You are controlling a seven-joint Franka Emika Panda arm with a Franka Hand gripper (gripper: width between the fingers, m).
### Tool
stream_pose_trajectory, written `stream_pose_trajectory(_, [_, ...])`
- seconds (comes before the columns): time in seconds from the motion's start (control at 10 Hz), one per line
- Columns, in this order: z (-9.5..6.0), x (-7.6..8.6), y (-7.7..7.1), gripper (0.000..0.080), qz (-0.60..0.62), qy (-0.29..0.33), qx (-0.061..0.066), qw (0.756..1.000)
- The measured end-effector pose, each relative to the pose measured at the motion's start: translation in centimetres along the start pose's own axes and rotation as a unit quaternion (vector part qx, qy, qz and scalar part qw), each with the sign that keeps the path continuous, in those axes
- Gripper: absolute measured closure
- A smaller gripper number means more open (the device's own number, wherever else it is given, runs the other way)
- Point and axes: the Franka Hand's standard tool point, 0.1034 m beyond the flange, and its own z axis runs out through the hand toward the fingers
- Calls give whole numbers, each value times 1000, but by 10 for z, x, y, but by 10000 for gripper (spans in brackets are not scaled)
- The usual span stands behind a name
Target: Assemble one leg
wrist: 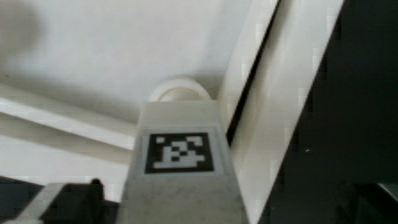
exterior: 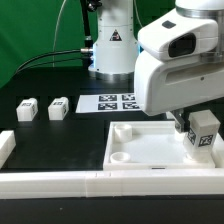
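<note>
Exterior view: the gripper [exterior: 192, 128], at the tray's [exterior: 140, 165] near corner on the exterior view's right, has jaws fully spread, clamping nothing, straddling the leg [exterior: 205, 134], which stands upright, long axis vertical, tag [exterior: 207, 143] facing near, lower end at a round socket [wrist: 178, 90].

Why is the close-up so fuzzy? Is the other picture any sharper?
Wrist view: the leg sits very near the lens, so its tag looks soft. Exterior view: sharper, evenly lit; the white tray part looks bright against the dark table, and the tags on the marker board read clearly.
</note>
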Motion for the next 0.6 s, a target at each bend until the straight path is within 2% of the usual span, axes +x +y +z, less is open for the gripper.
stream_pose_trajectory(0.2, [-1,1,7,150,4,4,-2,1000])
stream_pose_trajectory(0.5, [-1,2,9,177,2,7,-3,1000])
stream_pose_trajectory(0.6, [-1,1,9,351,2,6,-3,1000])
